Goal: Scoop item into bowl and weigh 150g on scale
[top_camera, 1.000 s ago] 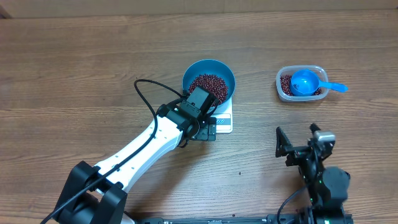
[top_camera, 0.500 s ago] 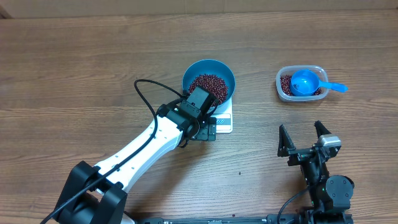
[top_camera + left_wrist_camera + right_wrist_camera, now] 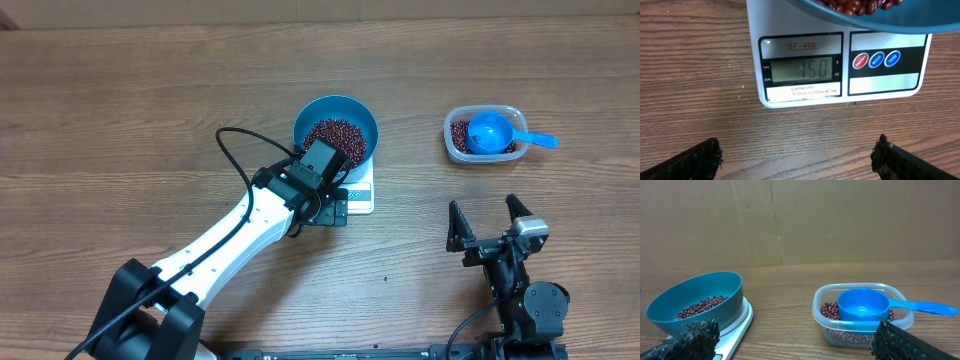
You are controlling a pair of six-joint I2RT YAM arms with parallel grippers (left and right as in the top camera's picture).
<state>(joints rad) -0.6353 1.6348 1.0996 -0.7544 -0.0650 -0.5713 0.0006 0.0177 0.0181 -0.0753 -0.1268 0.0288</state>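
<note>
Right gripper (image 3: 482, 208): near edge of the table (image 3: 150, 100), at 5 o'clock from the middle, fingers spread wide and holding nothing, aimed toward 12 o'clock. Left gripper (image 3: 797, 150): at the end of a white arm reaching in from 7 o'clock, fingers spread wide and empty, hovering just at the near edge of the scale (image 3: 805, 65), with bare wood between the two fingertips. Scale: white, flat, about mid-table, front edge with the display (image 3: 799, 69) and three round buttons facing 6 o'clock; the display reads 150. Bowl (image 3: 310, 115): round, blue, upright on the far part of the scale, its rim overhanging the scale toward 12 o'clock. Contents: beans (image 3: 335, 135), dark red-brown, a low heap covering the bowl's bottom, well under the rim. Tub (image 3: 447, 130): clear plastic, rounded rectangle, at 3 o'clock from the bowl and well apart from it, long axis running 9 to 3 o'clock; holds more beans in a shallow layer. Scoop (image 3: 488, 131): blue, cup lying open side up on the beans in the tub, handle across the rim pointing to 3 o'clock. Open room: bare wood all along the 9 o'clock side, between bowl and tub, and across the far strip up to the cardboard wall (image 3: 800, 220) behind the table's far edge.
</note>
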